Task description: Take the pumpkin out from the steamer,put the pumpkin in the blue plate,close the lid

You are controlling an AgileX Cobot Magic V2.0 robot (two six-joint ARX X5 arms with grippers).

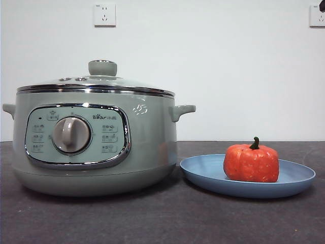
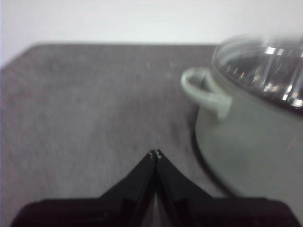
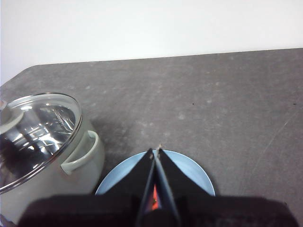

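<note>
The orange-red pumpkin (image 1: 251, 162) with a dark green stem sits upright in the blue plate (image 1: 203, 170) at the right of the table. The sage-green steamer (image 1: 147, 147) stands at the left, and its glass lid (image 1: 101, 81) rests closed on it. My right gripper (image 3: 156, 150) hangs shut above the blue plate (image 3: 191, 172), with a sliver of pumpkin (image 3: 154, 202) showing between its jaws far below. Shut as well, my left gripper (image 2: 155, 153) hovers over bare table beside the steamer (image 2: 251, 146), near one side handle (image 2: 206, 92). Neither gripper holds anything.
The dark grey table (image 1: 167, 218) runs to a white wall with two power sockets (image 1: 104, 14). The plate lies close to the steamer's right side. A black arm tip (image 1: 322, 6) shows at the top right corner of the front view.
</note>
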